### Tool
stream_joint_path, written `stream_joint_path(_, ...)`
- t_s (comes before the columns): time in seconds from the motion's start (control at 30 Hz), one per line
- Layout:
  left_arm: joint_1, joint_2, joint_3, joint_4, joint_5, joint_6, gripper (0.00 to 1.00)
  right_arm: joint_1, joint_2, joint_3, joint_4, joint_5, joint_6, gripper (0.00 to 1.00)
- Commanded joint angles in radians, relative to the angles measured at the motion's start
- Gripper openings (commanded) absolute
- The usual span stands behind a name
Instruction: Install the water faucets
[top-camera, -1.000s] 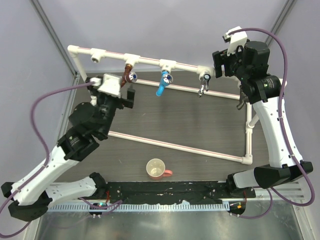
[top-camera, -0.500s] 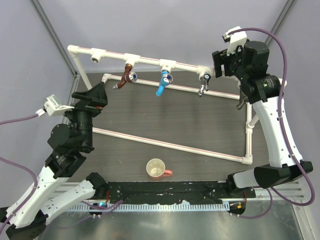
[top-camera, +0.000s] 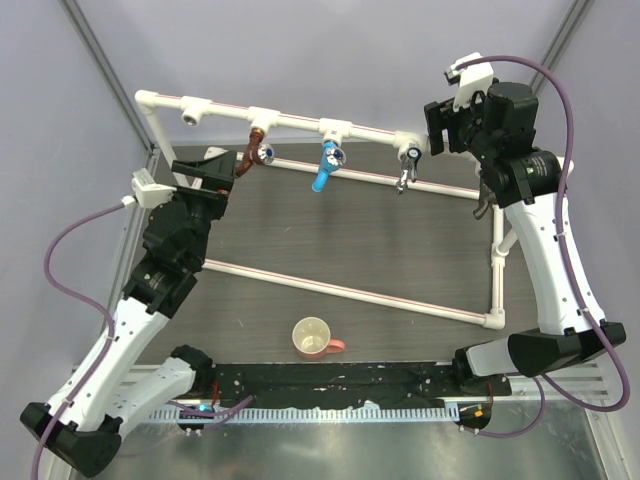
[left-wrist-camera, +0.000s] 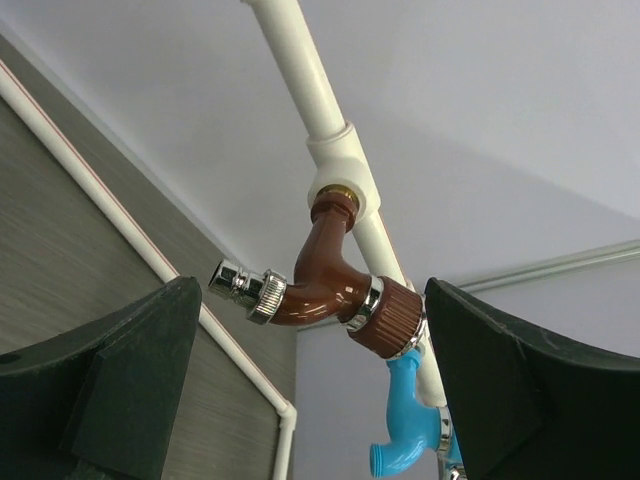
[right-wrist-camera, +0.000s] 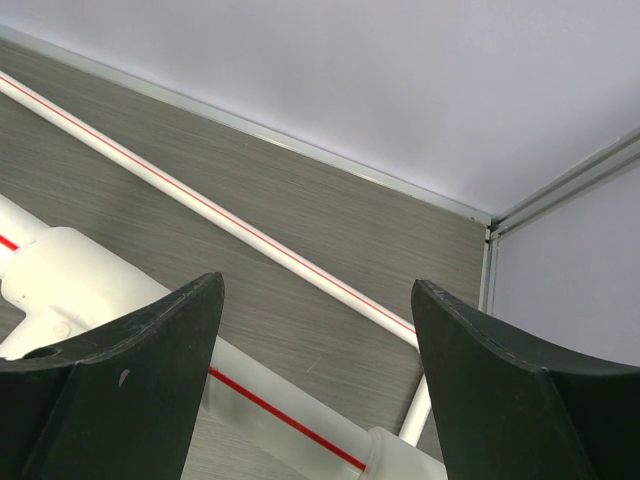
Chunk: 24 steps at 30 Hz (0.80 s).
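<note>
Facing brown faucet straight ahead of released left claw, spout lying crosswise leftward; right claw released, farther off.

The brown faucet is smooth and glossy, like plastic, with bright shiny metal rings. The blue faucet below it is glossy plastic too. The white pipe is smooth plastic, and the table is dull, grainy dark wood.

White-and-black arms, purple cables
</note>
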<state>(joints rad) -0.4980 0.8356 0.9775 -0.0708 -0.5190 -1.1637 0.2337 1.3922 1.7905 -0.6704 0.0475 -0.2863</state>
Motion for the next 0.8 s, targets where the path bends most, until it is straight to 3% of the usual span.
stream_joint_path(0.0,0.036,0.031,-0.014,0.066,0.143,-0.183,0.97,0.047,0.025,-0.025,-0.126,-0.097,0.01,0.82)
stream_joint_path(0.2,0.049,0.097,-0.022,0.14,0.226,-0.244,0.95,0.049,0.022,-0.026,-0.126,-0.092,0.009,0.83)
stream_joint_path(0.5,0.056,0.172,-0.01,0.189,0.221,-0.269,0.86,0.05,0.022,-0.026,-0.126,-0.092,0.006,0.83)
stream_joint_path(0.77,0.072,0.178,-0.033,0.183,0.194,-0.235,0.55,0.055,0.019,-0.028,-0.126,-0.087,0.006,0.82)
